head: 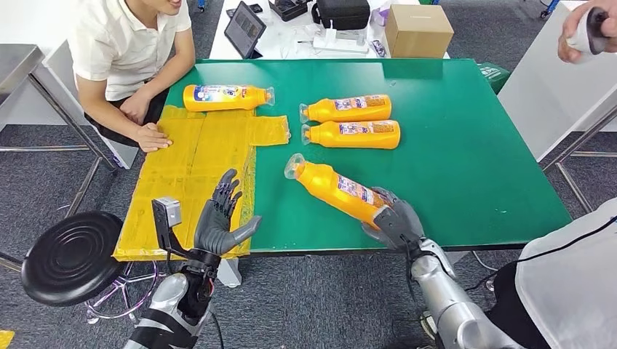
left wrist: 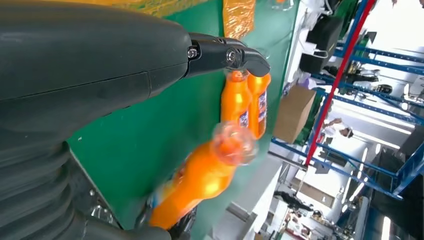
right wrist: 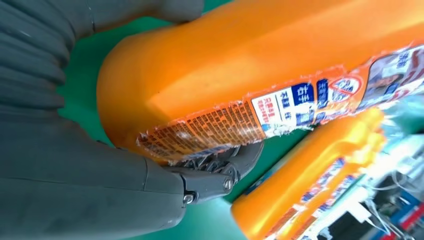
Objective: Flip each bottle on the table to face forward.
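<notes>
Several orange bottles with clear caps lie on the green table (head: 466, 160). My right hand (head: 395, 219) grips the base of the nearest bottle (head: 336, 188) (right wrist: 260, 65) (left wrist: 200, 180), whose neck points toward the table's middle and whose small-print label faces up. Two bottles (head: 348, 109) (head: 354, 134) lie side by side behind it, caps to the left. A fourth bottle (head: 225, 97) lies at the far left just beyond the yellow sheet (head: 193, 167). My left hand (head: 220, 217) hovers open over the yellow sheet's near edge, holding nothing.
A seated person rests a hand (head: 151, 137) on the yellow sheet's left side. Another person's hand (head: 586, 33) holds a device at the top right. A black stool (head: 71, 256) stands left of me. A cardboard box (head: 418, 30) and tablet (head: 244, 29) sit behind.
</notes>
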